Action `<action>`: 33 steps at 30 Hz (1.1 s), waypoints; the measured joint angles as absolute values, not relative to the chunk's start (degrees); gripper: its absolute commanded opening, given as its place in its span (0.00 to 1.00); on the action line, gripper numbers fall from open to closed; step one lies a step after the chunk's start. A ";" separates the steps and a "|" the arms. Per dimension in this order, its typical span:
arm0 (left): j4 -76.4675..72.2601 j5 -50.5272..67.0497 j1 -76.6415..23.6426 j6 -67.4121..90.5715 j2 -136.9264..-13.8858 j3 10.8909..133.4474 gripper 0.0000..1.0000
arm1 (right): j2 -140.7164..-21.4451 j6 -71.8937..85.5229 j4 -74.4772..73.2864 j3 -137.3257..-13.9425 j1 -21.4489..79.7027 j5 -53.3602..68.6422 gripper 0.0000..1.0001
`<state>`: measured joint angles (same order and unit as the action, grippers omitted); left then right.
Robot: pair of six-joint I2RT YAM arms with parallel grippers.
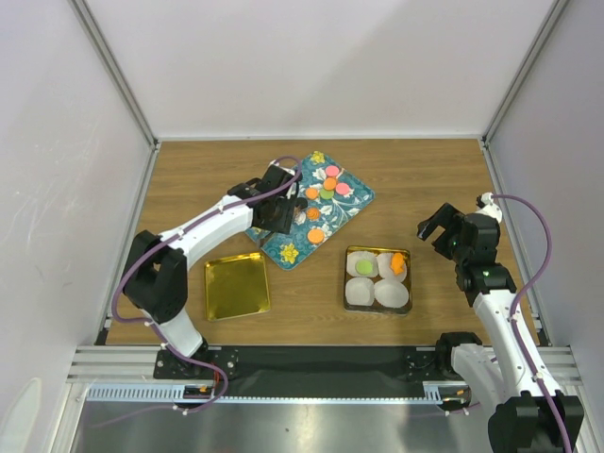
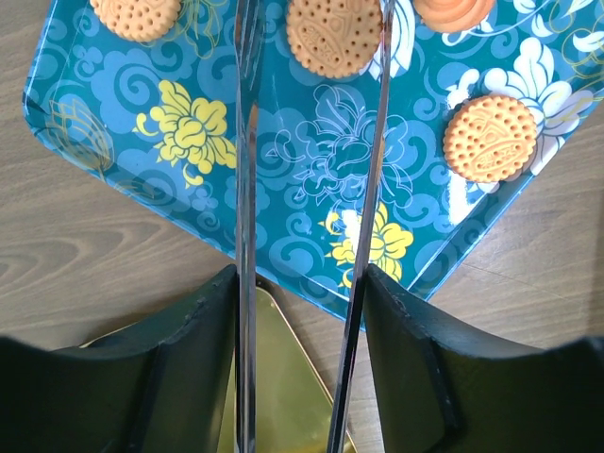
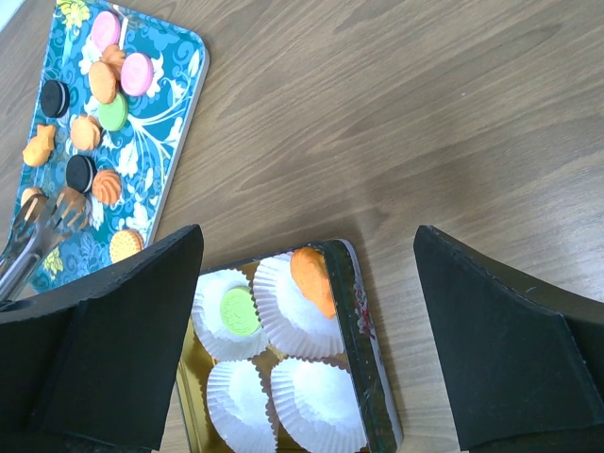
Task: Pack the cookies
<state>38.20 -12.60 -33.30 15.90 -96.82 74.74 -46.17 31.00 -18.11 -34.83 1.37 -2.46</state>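
Several cookies lie on the teal floral tray: orange, pink, green and black. My left gripper hovers over the tray's near end, closing on a pair of metal tongs. The tong arms straddle a round orange cookie; their tips run off the top edge. Another orange cookie lies to the right. A green cookie and an orange cookie sit in white paper cups in the tin. My right gripper hangs open and empty right of the tin.
A gold lid lies on the wood table left of the tin, just below the teal tray. The tin holds two more paper cups with nothing in them. White walls and metal posts bound the table on three sides.
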 measured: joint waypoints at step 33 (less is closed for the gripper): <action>43.92 -15.75 -48.53 16.91 -80.01 71.11 0.39 | -46.30 30.89 -18.09 -34.83 1.41 -2.07 1.00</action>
